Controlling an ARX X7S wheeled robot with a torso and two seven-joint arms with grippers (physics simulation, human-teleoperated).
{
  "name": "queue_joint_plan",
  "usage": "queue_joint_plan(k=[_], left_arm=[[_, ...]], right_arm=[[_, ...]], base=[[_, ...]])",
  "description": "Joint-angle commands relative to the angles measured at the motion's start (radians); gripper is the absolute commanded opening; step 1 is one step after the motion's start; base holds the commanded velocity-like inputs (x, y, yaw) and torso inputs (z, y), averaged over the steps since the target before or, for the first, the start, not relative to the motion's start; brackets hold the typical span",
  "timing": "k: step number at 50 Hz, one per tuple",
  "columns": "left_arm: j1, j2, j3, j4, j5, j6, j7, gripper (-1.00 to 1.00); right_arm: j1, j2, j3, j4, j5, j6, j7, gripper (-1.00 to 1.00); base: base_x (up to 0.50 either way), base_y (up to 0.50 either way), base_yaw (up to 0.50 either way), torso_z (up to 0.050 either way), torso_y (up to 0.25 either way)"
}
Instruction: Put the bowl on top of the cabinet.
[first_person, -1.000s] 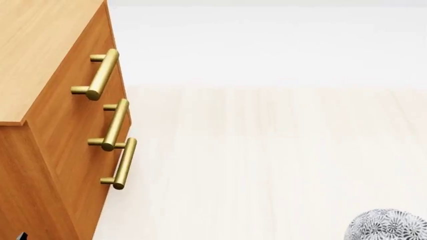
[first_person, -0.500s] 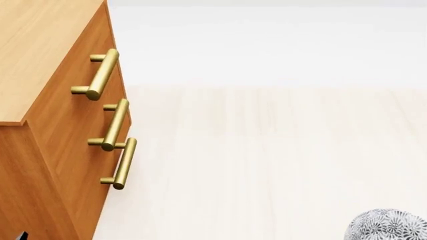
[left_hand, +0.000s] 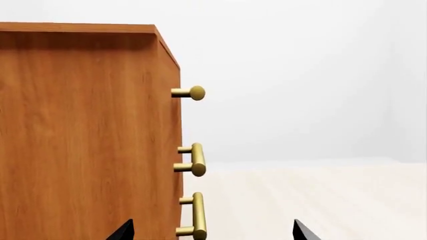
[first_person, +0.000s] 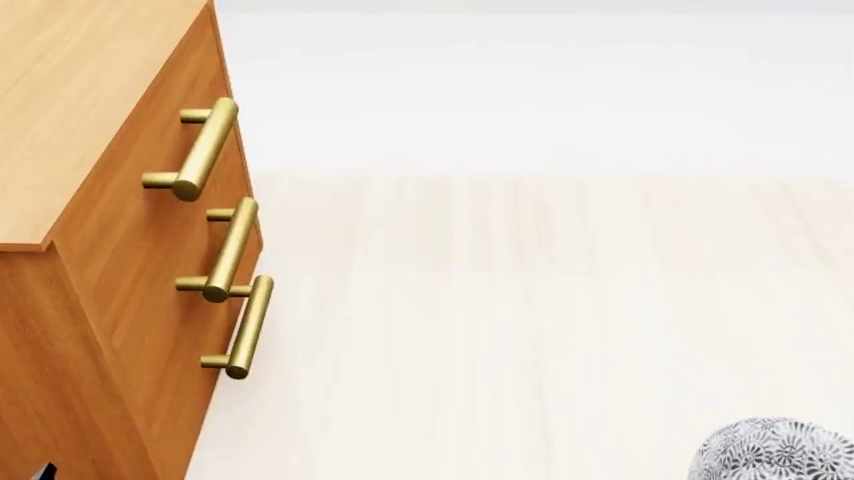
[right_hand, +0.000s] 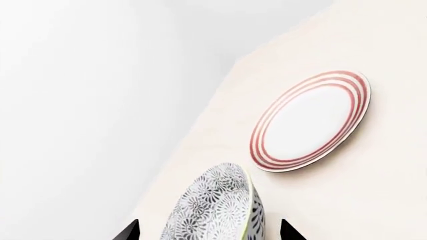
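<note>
1. The cabinet (first_person: 94, 250) fills the left side of the head view: orange-brown sides and front, a lighter wood top, nothing resting on the part of the top that shows. In the left wrist view its side panel (left_hand: 80, 135) stands tall and upright.
2. The pale wooden floor (first_person: 534, 320) runs from the cabinet's foot to a white wall behind.
3. The plate (right_hand: 310, 120), white with red rings, lies flat on the floor, near the bowl but not touching it.
4. The bowl (right_hand: 217, 207), patterned grey-black with a thin yellowish rim, sits between the right pincer's tips; in the head view it (first_person: 774, 450) is at the lower right corner, well apart from the cabinet.
5. Three brass bar handles (first_person: 200, 148) line the cabinet front, one above another.
6. The right pincer (right_hand: 207, 231) shows only two dark tips either side of the bowl; I cannot tell whether it grips.
7. The left pincer (left_hand: 210, 231) is released, tips wide apart, nothing between them, beside the cabinet's corner.
</note>
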Motion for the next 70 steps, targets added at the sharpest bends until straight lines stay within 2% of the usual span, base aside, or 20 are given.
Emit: queue_joint_plan(k=[1,12,29,44,57,70], left_arm=[[-0.009,0.000,0.007,-0.009,-0.001,-0.003,0.000,1.00],[-0.013,-0.001,0.013,-0.014,-0.001,-0.005,-0.003,1.00],[-0.023,0.000,0.025,-0.025,0.003,-0.010,-0.006,1.00],[-0.031,0.000,0.033,-0.036,0.003,-0.013,-0.008,1.00],[-0.040,0.000,0.041,-0.045,0.002,-0.016,-0.008,1.00],[-0.043,-0.001,0.048,-0.050,0.005,-0.015,-0.011,1.00]], right_arm=[[0.039,0.021,0.008,0.036,0.036,0.025,0.034,1.00],[0.058,0.041,0.019,0.057,0.064,0.037,0.044,1.00],[0.174,0.105,-0.002,0.148,0.122,0.128,0.058,1.00],[0.206,0.115,0.017,0.205,0.165,0.136,0.061,1.00],[0.328,0.134,-0.020,0.328,0.188,0.214,0.079,1.00],[0.378,0.146,-0.025,0.402,0.230,0.246,0.052,1.00]], base=[[0.00,0.00,0.00,0.000,0.000],[0.00,0.00,0.00,0.000,0.000],[0.00,0.00,0.00,0.000,0.000],[0.00,0.00,0.00,0.000,0.000],[0.00,0.00,0.00,0.000,0.000],[0.00,0.00,0.00,0.000,0.000]])
